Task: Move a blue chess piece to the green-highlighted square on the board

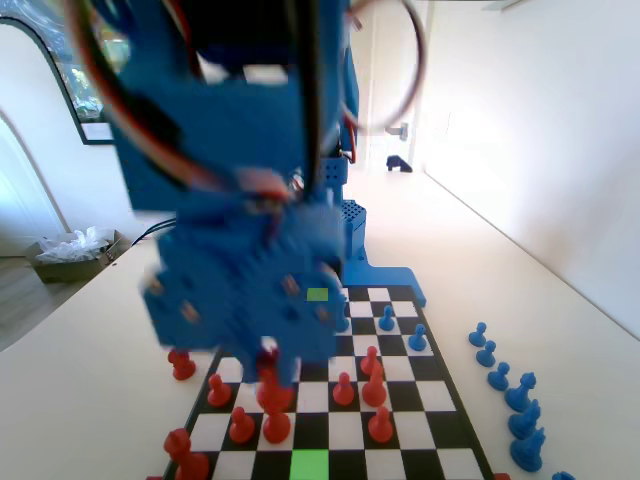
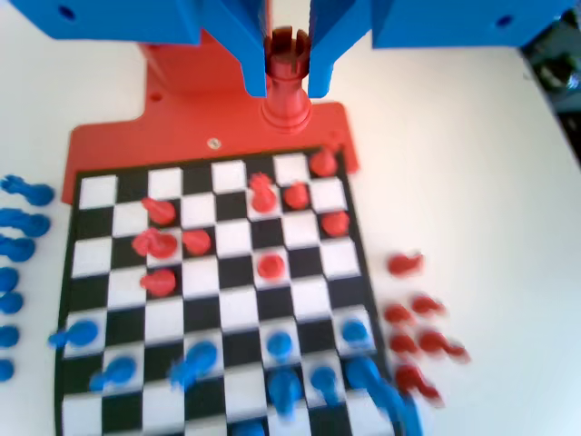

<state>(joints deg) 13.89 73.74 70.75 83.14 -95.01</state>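
Red rook [image 2: 287, 80] between pincer [image 2: 287, 86] jaws

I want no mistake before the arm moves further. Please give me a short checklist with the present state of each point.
1. Grip firm: the gripper has its jaws closed on a red piece. Ok.
2. Right colour: the held piece is red, not blue. Not ok.
3. Target free: the green-highlighted square has no piece on it. Ok.
4. Held piece clear of the board: it looks lifted. Cannot tell for certain.
5. Gripper above the target: the fixed view is blurred. Cannot tell.
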